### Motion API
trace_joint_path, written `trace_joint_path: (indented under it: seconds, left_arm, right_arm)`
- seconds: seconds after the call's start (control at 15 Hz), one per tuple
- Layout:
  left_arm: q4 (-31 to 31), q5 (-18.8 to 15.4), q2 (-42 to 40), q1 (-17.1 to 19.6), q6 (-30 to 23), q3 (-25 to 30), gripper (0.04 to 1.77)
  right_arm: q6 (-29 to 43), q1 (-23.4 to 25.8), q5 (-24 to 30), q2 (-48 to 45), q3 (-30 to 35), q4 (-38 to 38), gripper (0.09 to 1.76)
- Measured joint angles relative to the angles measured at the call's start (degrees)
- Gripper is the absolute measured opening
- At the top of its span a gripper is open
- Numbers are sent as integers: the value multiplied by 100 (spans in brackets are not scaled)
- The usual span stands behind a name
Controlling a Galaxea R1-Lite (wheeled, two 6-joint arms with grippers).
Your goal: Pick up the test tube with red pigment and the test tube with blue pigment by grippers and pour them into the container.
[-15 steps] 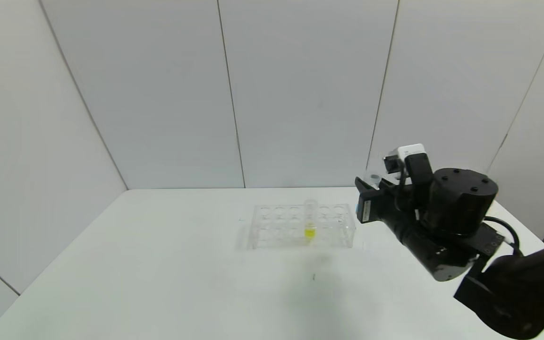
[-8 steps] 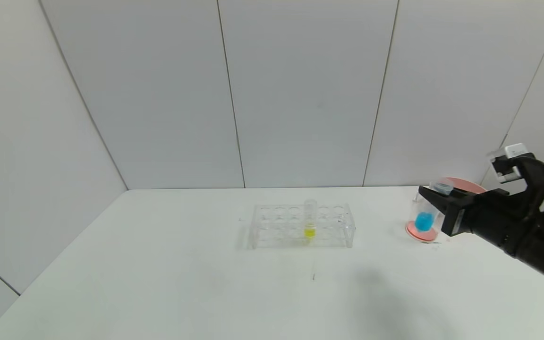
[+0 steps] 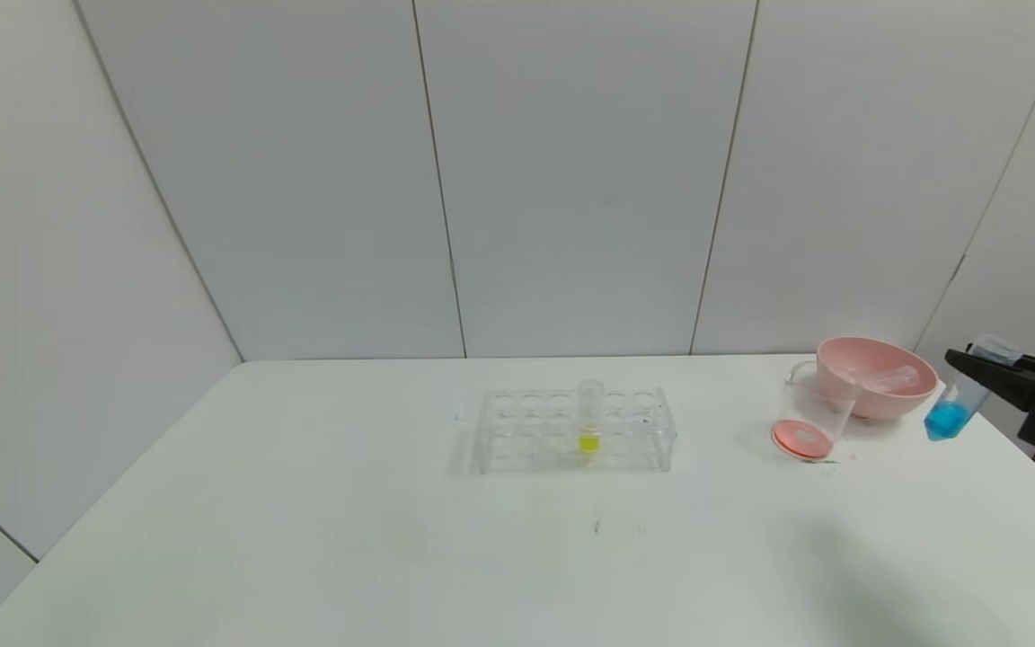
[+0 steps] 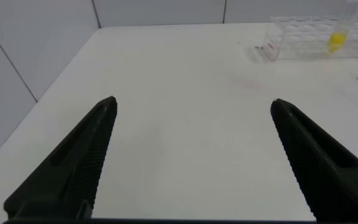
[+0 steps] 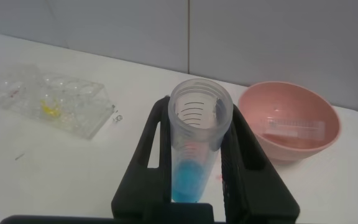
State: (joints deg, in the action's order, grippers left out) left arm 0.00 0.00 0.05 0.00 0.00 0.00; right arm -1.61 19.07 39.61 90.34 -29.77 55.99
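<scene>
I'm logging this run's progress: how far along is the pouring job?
Partway: the container holds orange-red liquid, and an emptied tube lies in the pink bowl. In hand: the right pincer is shut on the test tube with blue pigment, off beside the bowl, still full. Left: pouring the blue into the container. The left pincer hangs open, idle.
</scene>
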Motion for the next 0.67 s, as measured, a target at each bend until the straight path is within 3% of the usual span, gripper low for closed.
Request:
trace_joint_path:
  seconds: [0.27, 0.67]
  left_arm:
    - [0, 0, 0, 0, 0, 0, 176]
    - [0, 0, 0, 0, 0, 0, 176]
  right_arm:
    - [-194, 577, 295, 572, -674, -139, 51]
    - [-890, 684, 306, 1141, -2409, -2324, 51]
